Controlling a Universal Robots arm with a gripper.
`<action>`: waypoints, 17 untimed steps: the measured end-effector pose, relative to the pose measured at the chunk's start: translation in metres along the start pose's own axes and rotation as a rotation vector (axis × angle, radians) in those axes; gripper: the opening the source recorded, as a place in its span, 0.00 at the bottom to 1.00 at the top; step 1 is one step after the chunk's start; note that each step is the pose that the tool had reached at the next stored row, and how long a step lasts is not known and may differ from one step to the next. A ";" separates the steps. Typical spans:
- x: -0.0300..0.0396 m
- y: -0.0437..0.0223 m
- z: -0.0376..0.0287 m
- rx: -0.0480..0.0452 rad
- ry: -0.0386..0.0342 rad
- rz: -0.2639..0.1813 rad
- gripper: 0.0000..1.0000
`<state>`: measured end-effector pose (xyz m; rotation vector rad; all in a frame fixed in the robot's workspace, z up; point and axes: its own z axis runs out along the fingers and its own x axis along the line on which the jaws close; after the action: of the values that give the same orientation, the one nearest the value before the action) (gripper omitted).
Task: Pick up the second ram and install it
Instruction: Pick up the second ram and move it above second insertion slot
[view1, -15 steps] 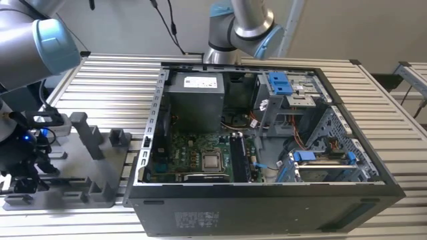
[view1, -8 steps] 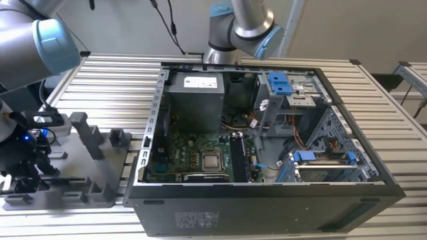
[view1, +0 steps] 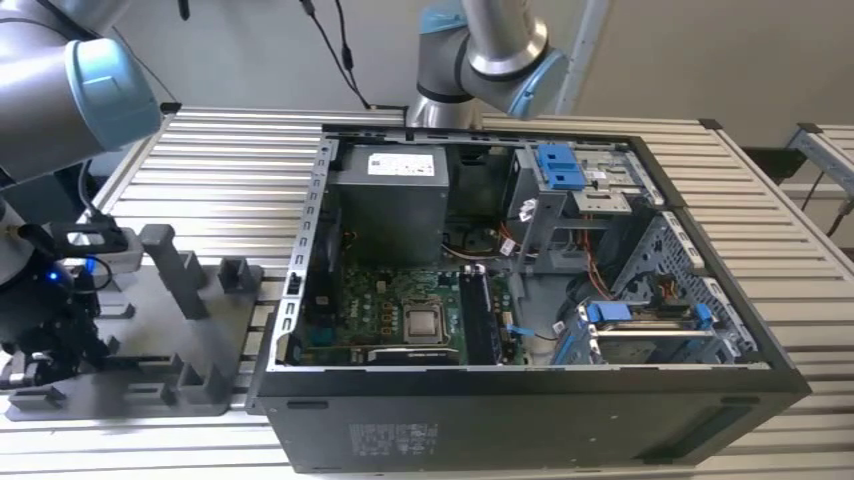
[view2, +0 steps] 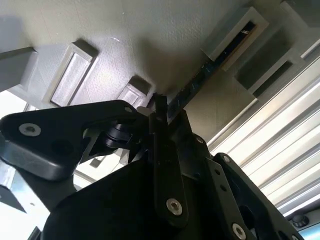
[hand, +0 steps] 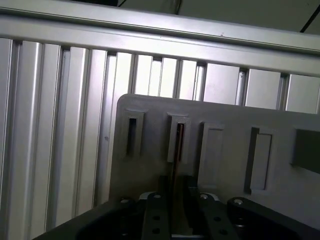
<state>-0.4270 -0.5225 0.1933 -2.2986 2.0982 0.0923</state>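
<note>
- The second ram: a thin dark board, seen edge-on in the first wrist view, standing upright in a slot of the grey tray.
- The gripper: just above the tray, straddling the ram closely; whether it clamps the board cannot be told.
- The tray rests on the slatted table, at the exterior view's left of the open computer case.

Dark second ram stands edge-on in tray.
</note>
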 end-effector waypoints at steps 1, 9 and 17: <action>0.0000 0.0000 0.0000 0.0000 0.0000 0.000 0.25; 0.0001 0.0000 0.0003 0.0000 0.0001 0.000 0.17; 0.0003 0.0000 0.0007 0.0000 0.0000 0.000 0.15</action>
<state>-0.4270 -0.5228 0.1926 -2.2985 2.0982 0.0923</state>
